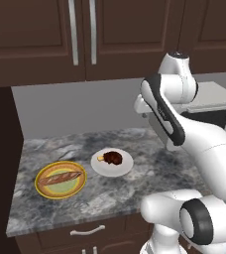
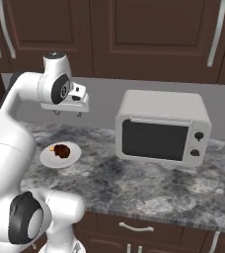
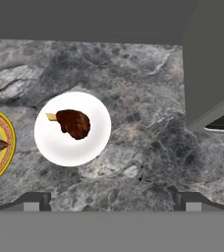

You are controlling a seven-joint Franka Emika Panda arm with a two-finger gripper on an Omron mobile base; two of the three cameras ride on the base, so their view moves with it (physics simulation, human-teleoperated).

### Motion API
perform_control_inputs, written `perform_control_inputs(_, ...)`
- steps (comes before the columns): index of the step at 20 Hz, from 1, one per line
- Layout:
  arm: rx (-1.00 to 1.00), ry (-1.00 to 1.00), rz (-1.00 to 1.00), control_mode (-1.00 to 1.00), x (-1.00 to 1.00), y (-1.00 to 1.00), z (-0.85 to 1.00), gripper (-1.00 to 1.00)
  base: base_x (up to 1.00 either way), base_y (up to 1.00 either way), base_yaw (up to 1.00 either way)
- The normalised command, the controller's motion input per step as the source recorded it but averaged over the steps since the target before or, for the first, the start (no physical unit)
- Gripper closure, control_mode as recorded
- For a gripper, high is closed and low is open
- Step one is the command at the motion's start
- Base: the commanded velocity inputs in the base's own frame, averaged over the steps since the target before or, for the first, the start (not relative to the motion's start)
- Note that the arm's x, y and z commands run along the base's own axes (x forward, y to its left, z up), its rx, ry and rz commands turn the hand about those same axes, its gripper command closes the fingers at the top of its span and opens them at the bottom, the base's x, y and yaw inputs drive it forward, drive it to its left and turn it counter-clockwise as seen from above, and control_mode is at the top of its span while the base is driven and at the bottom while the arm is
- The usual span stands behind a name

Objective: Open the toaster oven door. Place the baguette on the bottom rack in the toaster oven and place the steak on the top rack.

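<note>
Gripper (image 2: pixel 67 113) held spread and empty above the counter (image 2: pixel 149 190); toaster oven door (image 2: pixel 155 140) shut, so its edge may be missed by a misjudged reach.

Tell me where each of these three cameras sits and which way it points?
Left base view: behind the arm on its left, looking forward and down at the counter; the white arm rises at lower right, the baguette on its yellow plate at lower left.
Right base view: behind on the right, facing the closed toaster oven; the arm rises at lower left.
Hand view: on the hand, looking down; the open claw has its fingertips at the bottom.
All three share the steak on the white plate.
</note>
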Motion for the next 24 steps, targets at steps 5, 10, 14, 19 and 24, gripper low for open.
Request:
perform_control_inputs(5, 0.0, 0.0, 0.0, 1.0, 0.0, 0.0, 0.0, -1.0, 0.0, 0.0, 0.0)
perform_control_inputs(10, 0.0, 0.0, 0.0, -1.0, 0.0, 0.0, 0.0, -1.0, 0.0, 0.0, 0.0)
perform_control_inputs(14, 0.0, 0.0, 0.0, -1.0, 0.0, 0.0, 0.0, -1.0, 0.0, 0.0, 0.0)
perform_control_inputs(19, 0.0, 0.0, 0.0, -1.0, 0.0, 0.0, 0.0, -1.0, 0.0, 0.0, 0.0)
perform_control_inputs(24, 0.0, 0.0, 0.0, -1.0, -0.01, 0.0, 0.0, -1.0, 0.0, 0.0, 0.0)
